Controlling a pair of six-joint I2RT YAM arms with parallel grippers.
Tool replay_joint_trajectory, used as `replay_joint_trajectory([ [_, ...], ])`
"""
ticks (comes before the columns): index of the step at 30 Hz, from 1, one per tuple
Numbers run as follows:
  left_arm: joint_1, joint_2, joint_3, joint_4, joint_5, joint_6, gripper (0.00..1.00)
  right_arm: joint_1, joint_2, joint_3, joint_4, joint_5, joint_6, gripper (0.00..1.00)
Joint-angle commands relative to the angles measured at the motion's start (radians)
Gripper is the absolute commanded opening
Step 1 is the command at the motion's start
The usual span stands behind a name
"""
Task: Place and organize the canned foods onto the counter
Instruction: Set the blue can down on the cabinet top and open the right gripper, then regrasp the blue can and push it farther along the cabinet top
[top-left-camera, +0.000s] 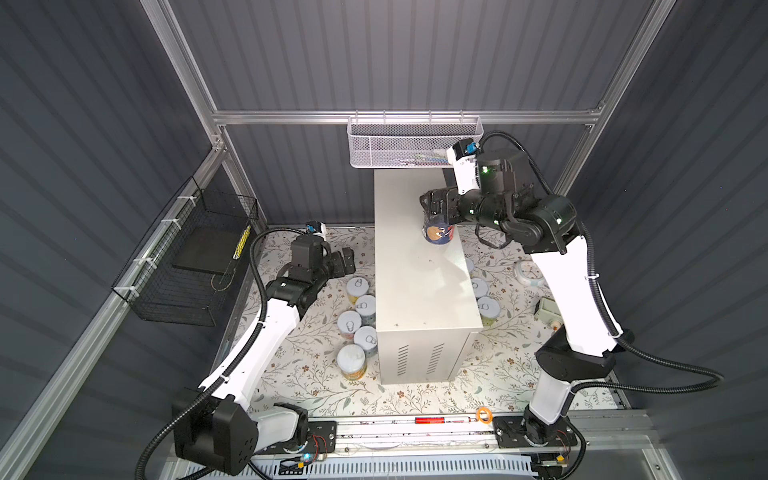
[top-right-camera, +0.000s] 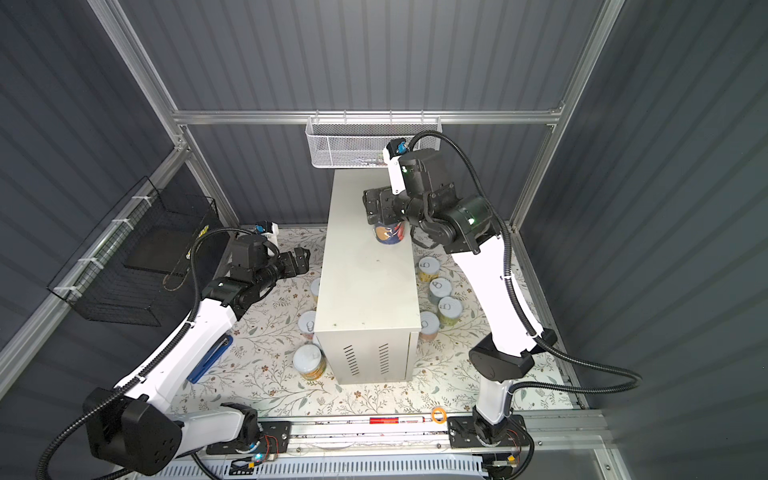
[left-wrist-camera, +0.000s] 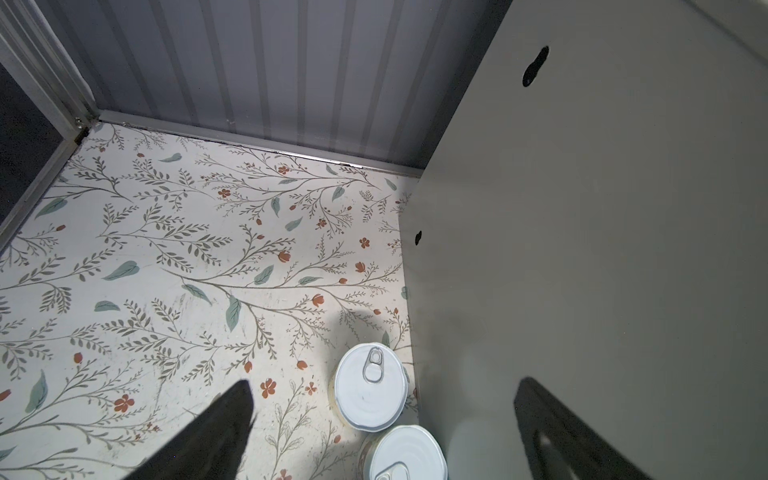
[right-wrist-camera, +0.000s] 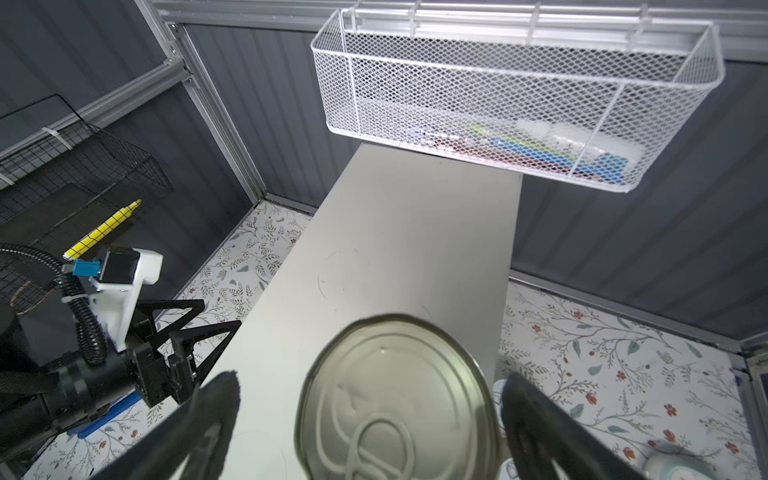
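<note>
Navy can stands on the tabletop, right tool wide around it

Tabletop (top-left-camera: 415, 291) bears the upright navy can (top-left-camera: 437, 235) between the right tool's (right-wrist-camera: 370, 386) wide, clear jaws; best to withdraw straight up, no nudging; left tool (left-wrist-camera: 386, 384), also wide, hovers above pull-tab cans (top-left-camera: 365, 305).

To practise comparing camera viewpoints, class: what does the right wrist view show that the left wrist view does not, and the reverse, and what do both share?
Only the right wrist view: the white mesh basket hung on the back rail, the black wire basket, and a silver-lidded metal can standing on top of the tall white metal box, between the fingers of the open right tool. Only the left wrist view: two white-lidded pull-tab cans on the floral-patterned floor sheet beside the box. Both: the box and the floor sheet.
</note>
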Motion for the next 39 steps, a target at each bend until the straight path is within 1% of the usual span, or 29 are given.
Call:
replay_joint_trajectory([
  [1,0.007,-0.023,-0.012,0.014,0.000,0.023,0.99,0.003,-0.044,-0.001,0.041,-0.004,-0.052,0.99],
  [4,0.007,-0.028,-0.001,0.001,-0.020,0.029,0.99,0.004,-0.088,-0.015,0.050,-0.007,-0.045,0.99],
  [6,0.007,-0.035,0.006,-0.003,-0.028,0.031,0.99,0.005,-0.143,-0.066,0.066,-0.025,-0.026,0.99],
  [8,0.007,-0.032,0.022,-0.010,-0.026,0.032,0.99,0.015,-0.194,-0.122,0.073,-0.024,-0.020,0.95],
  [12,0.007,-0.030,0.039,-0.023,-0.019,0.039,0.99,0.055,-0.311,-0.299,0.101,0.029,-0.008,0.84],
  [16,0.007,-0.027,0.043,-0.033,-0.034,0.042,0.99,0.073,-0.419,-0.507,0.170,0.026,0.037,0.75],
  [20,0.006,-0.023,0.037,-0.030,-0.028,0.038,0.98,0.084,-0.491,-0.664,0.236,0.010,0.090,0.71],
  [22,0.007,-0.021,0.039,-0.030,-0.023,0.036,0.98,0.084,-0.502,-0.722,0.260,-0.003,0.105,0.68],
  [27,0.007,-0.010,0.043,-0.035,-0.014,0.042,0.98,0.075,-0.484,-0.814,0.329,-0.010,0.128,0.66],
  [31,0.007,-0.014,0.027,-0.023,-0.018,0.038,0.98,0.057,-0.454,-0.821,0.359,0.012,0.134,0.66],
  [34,0.007,-0.010,0.025,-0.020,-0.016,0.035,0.98,0.028,-0.429,-0.820,0.374,-0.004,0.132,0.65],
  [37,0.007,-0.007,0.025,-0.022,-0.025,0.037,0.98,-0.004,-0.415,-0.825,0.403,-0.019,0.134,0.62],
  [39,0.007,-0.002,0.026,-0.024,-0.026,0.039,0.97,-0.027,-0.407,-0.825,0.421,-0.032,0.137,0.57],
])
